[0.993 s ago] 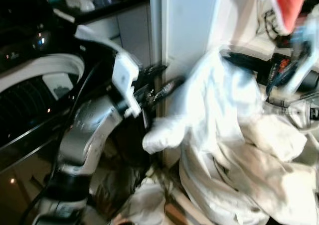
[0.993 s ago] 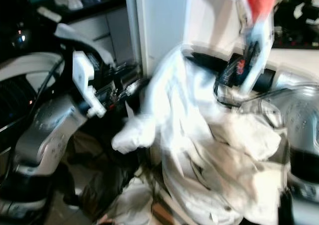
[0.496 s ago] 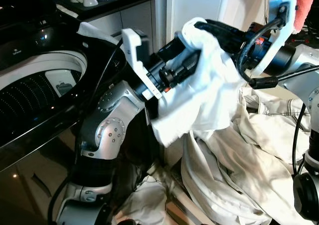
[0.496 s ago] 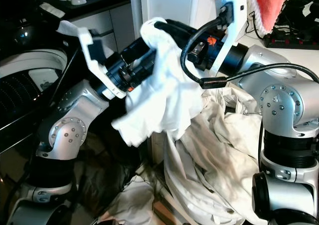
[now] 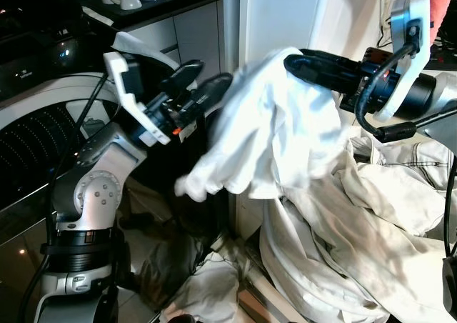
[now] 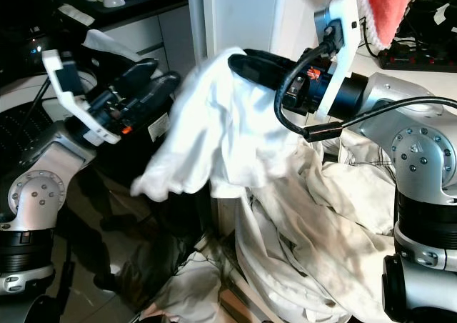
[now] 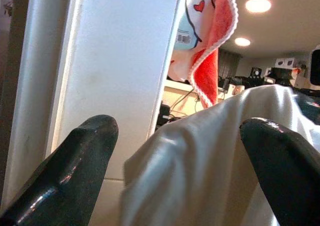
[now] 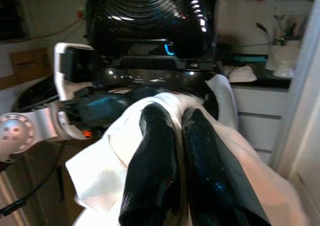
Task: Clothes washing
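Two silver arms are reaching toward each other in front of a tall white cabinet panel (image 5: 275,23).

Right gripper (image 5: 303,66): its arm is stretching out level from the robot's right, and the two long black fingers are lying close together, pinching the top fold of a white crumpled cloth garment (image 5: 268,133). In the right wrist view the fingers (image 8: 155,161) are sitting nearly touching, with the cloth bunched around them.

Left gripper (image 5: 203,87): its arm is bending up at the elbow beside the panel, forearm angling toward the garment. The fingers are standing wide apart and holding nothing; in the left wrist view the garment's edge is showing between the two fingertips (image 7: 82,151), apart from both.

White garment: it is hanging in the air before the panel, draping down from the right gripper, its lower corner drooping near the left gripper.

One heap of cream-white laundry (image 5: 357,244) is lying below the panel, under the hanging garment.

One black top-loading washing machine with a ribbed drum (image 5: 36,133) is standing well to the left of the panel, behind the left arm.

One red-edged towel (image 6: 389,8) is hanging to the right of the panel.
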Available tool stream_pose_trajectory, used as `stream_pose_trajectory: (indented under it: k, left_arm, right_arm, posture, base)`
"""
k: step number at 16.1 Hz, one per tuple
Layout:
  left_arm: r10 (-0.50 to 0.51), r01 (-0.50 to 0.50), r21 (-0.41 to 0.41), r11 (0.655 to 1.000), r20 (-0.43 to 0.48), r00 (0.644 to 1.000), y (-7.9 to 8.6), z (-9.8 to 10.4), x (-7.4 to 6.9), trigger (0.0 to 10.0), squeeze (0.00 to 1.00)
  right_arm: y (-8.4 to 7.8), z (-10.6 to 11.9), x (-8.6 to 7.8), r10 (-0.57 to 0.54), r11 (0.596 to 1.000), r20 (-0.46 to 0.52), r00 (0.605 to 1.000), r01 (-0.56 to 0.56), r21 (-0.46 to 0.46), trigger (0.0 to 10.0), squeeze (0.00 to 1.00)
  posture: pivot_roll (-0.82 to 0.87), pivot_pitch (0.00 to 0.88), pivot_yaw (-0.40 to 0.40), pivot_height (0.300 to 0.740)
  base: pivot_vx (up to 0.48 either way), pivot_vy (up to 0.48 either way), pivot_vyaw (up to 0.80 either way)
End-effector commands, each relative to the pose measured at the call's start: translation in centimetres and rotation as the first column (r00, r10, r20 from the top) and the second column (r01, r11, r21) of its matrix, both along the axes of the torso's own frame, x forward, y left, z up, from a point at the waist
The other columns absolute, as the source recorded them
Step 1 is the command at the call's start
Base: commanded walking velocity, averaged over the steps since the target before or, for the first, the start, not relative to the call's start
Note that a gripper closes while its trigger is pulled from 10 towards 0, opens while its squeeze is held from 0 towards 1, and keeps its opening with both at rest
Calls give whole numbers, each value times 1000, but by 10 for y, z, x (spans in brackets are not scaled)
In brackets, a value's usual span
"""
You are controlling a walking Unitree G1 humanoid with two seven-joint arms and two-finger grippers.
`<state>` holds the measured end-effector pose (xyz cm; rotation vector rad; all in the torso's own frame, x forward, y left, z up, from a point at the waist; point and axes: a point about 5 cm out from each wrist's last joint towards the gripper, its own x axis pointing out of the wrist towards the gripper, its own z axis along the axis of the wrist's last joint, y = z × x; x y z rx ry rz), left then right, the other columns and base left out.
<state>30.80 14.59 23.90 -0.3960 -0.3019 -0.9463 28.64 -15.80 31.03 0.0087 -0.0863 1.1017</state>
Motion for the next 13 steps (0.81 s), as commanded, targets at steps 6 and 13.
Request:
stream_pose_trajectory:
  k: [6,13]
  left_arm:
    - [-160,164,-136,977,39,986,-24,23,-6,10000,1000]
    - [-302,302,70,951,-14,953,-90,-2,-16,10000,82]
  right_arm:
    - [11,2,-7,59,997,36,998,-57,-49,0,0]
    - [33,5,-1,46,999,60,997,-45,-20,0,0]
  posture:
    - [-17,0,66,740]
    - [-19,0,68,740]
  base:
    - [0,0,0]
    - [0,0,0]
